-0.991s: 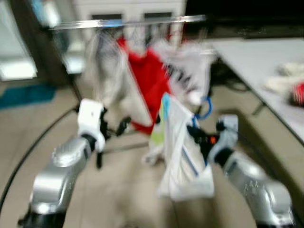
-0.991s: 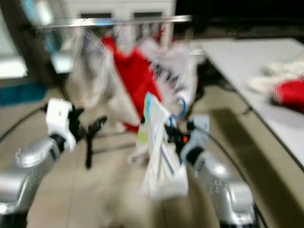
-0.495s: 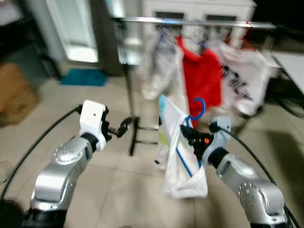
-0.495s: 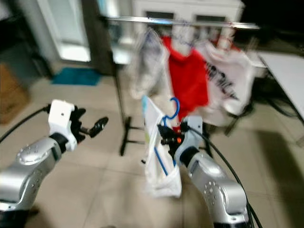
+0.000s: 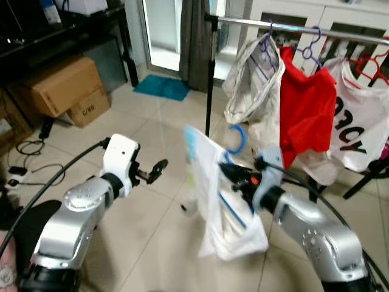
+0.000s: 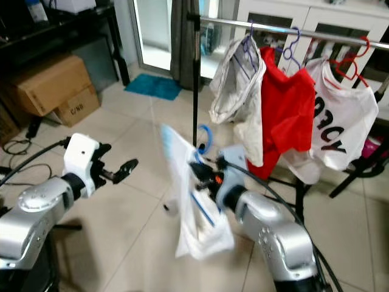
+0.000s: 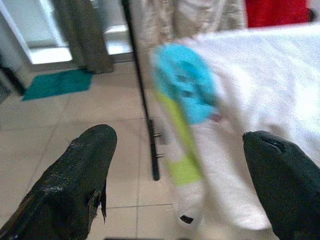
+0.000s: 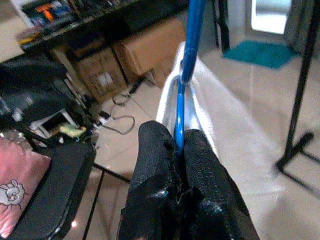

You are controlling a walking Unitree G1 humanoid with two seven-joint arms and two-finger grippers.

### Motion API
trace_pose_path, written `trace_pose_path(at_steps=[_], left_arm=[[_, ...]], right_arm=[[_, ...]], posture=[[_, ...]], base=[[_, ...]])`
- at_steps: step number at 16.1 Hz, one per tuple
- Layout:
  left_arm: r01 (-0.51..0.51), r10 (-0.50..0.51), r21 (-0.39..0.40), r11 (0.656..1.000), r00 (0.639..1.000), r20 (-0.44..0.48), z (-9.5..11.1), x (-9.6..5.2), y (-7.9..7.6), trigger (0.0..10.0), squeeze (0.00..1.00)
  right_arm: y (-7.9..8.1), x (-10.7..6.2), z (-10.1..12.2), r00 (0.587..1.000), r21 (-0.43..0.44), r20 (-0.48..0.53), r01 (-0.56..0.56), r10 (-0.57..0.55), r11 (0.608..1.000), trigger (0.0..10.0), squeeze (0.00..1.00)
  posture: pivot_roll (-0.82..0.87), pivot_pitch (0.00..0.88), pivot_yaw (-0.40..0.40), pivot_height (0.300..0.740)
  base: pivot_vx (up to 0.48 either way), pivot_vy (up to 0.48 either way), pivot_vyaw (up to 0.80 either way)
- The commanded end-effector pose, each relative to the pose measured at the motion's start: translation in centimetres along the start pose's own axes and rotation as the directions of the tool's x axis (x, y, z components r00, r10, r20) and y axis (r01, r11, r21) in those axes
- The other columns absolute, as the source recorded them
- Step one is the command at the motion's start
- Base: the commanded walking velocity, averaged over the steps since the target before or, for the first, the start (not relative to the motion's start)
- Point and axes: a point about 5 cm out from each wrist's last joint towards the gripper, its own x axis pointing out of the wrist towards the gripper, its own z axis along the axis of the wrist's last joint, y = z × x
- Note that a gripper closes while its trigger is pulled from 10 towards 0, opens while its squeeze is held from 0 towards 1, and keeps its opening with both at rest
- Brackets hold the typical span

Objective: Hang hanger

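My right gripper [image 5: 238,177] is shut on a blue hanger [image 5: 236,139] that carries a white garment [image 5: 222,207] with blue and green marks; the garment hangs in front of me over the floor. In the right wrist view the fingers [image 8: 167,165] pinch the blue hanger [image 8: 186,80] just below its hook. My left gripper [image 5: 155,169] is held out to the left of the garment, open and holding nothing; its fingers [image 7: 75,175] frame the white garment [image 7: 240,125]. The clothes rail [image 5: 292,25] stands behind, at the upper right.
On the rail hang a pale garment [image 5: 252,85], a red shirt [image 5: 307,103] and a white printed shirt [image 5: 358,128]. The rail's black post [image 5: 209,79] stands on the tiled floor. Cardboard boxes [image 5: 64,88] sit at the left under a dark shelf. A teal mat [image 5: 163,87] lies by the door.
The camera has swung left and sharpened, so the rail now sits at the upper right and the boxes have come into view. The right gripper still holds the hanger; the garment swings.
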Motion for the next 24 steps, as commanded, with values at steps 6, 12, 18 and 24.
trace_pose_path(at_steps=[6,12,18,24], left_arm=[[-0.006,0.005,0.120,0.993,1.000,0.006,1.2,-0.5,4.1,10.0,1.00],[0.325,-0.322,0.009,0.946,0.934,0.156,3.4,3.0,-1.5,10.0,0.98],[0.343,-0.353,0.082,0.936,0.917,0.186,5.6,7.2,-3.6,2.5,0.00],[0.341,-0.348,0.067,0.938,0.914,0.209,5.3,8.5,-3.7,0.0,0.00]], right_arm=[[-0.6,-0.6,4.4,0.986,-0.088,0.088,-0.131,0.139,0.987,10.0,0.00],[-1.4,1.5,6.3,0.994,-0.044,0.103,0.042,-0.038,0.998,10.0,0.00],[0.0,4.2,7.2,0.983,0.020,0.141,0.112,-0.114,0.994,10.0,0.00],[0.9,4.6,7.7,0.983,0.056,0.158,0.085,-0.093,0.995,10.0,0.00]], posture=[[-0.07,0.000,0.009,0.740],[-0.08,0.000,0.016,0.740],[-0.09,0.000,0.022,0.740],[-0.09,0.000,0.018,0.740]], base=[[0.000,0.000,0.00],[0.000,0.000,0.00],[0.000,0.000,0.00],[0.000,0.000,0.00]])
